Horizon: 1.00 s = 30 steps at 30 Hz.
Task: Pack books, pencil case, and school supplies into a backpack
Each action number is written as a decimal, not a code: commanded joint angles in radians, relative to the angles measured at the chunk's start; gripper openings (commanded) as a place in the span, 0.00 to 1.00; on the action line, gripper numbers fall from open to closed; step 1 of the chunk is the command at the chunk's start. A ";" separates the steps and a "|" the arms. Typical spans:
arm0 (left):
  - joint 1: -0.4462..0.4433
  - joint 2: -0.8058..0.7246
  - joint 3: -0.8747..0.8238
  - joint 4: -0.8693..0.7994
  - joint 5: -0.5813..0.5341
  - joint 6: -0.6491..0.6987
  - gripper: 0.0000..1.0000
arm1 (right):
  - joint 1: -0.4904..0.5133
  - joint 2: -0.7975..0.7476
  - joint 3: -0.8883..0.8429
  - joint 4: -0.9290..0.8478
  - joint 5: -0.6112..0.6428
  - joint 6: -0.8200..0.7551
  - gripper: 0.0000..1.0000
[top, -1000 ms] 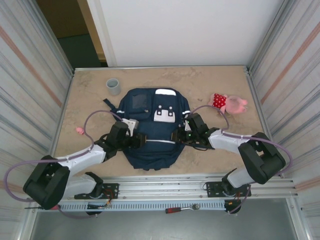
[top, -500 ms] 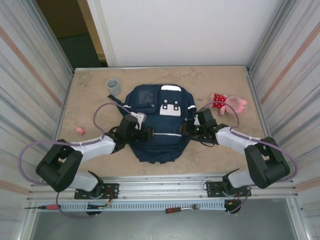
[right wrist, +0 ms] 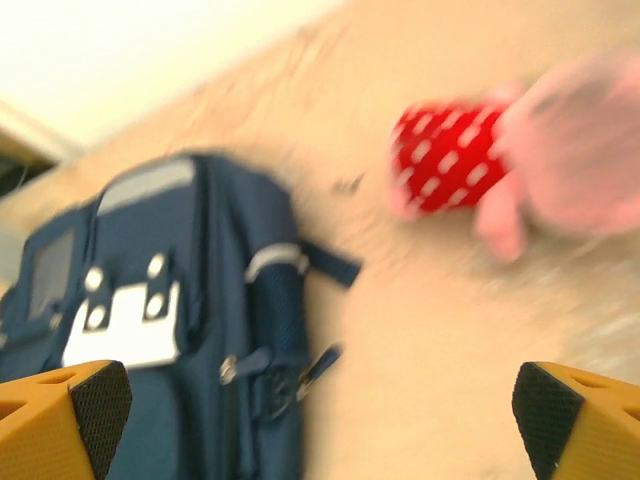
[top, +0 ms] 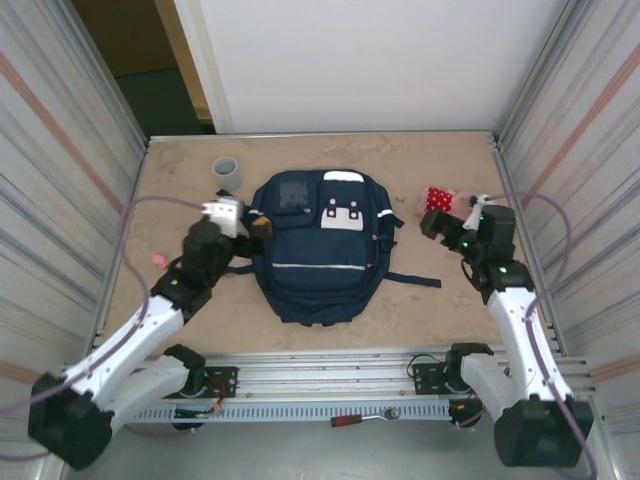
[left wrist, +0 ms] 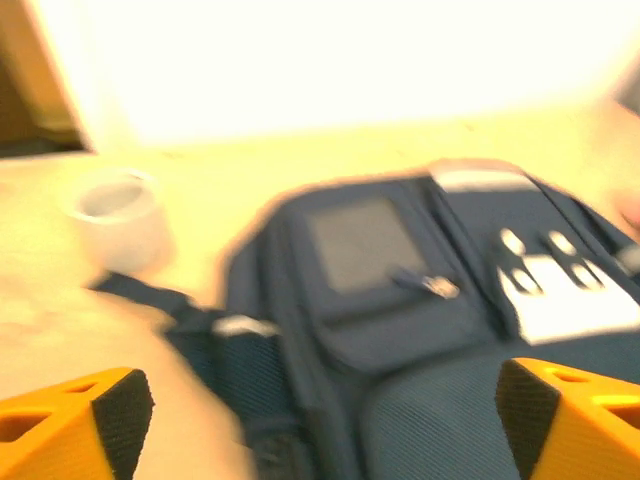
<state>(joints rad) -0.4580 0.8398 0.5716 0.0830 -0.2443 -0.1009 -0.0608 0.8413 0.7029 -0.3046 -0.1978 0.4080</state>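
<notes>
- The backpack [top: 318,262] lies flat, front up, in the middle of the tabletop [top: 400,160] between your two arms. You cannot tell from here whether its zip is shut, so a lift by the fabric could spill whatever is inside.
- A dark strap [top: 415,281] trails out of the bag's right side across the tabletop. If your right arm [top: 512,300] sweeps back low, it could snag that strap and drag the bag askew.
- The plush toy [right wrist: 500,170] sits just beside the right jaws. A careless swing inward would knock it, or you could pinch it instead of the bag.
- The grey cup [top: 226,172] stands near the bag's upper left corner. A forward push from your left arm [top: 165,300] could tip it.
- Both wrist views are smeared, so do not trust them for fine aiming yet.
- Left arm: it stretches from its near base up and inward, wrist beside the bag's upper left shoulder, pointing across the small top pocket [left wrist: 365,245]. Its jaws are spread wide and grip nothing.
- Right arm: the forearm runs up along the right side, wrist bent inward toward the toy and the bag's right edge, clear of the bag. Its jaws are also spread wide and empty.
</notes>
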 commanded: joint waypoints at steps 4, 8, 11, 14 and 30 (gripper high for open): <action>0.131 -0.140 -0.229 0.182 -0.251 0.208 0.99 | -0.148 -0.027 -0.188 0.284 -0.010 -0.203 0.99; 0.161 -0.143 -0.365 0.349 -0.333 0.233 0.99 | -0.179 0.047 -0.298 0.509 0.011 -0.260 0.99; 0.206 -0.097 -0.426 0.429 -0.307 0.173 0.99 | -0.192 0.141 -0.346 0.651 0.001 -0.287 0.99; 0.265 0.035 -0.505 0.655 -0.230 0.117 0.99 | -0.194 0.320 -0.422 0.920 -0.035 -0.295 0.99; 0.433 0.657 -0.183 0.728 0.117 0.109 0.99 | -0.029 0.516 -0.367 1.076 -0.094 -0.379 0.99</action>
<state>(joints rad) -0.0387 1.5269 0.3634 0.9180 -0.1959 0.0597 -0.1074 1.3205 0.3290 0.6590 -0.2401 0.0406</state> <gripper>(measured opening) 0.986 0.988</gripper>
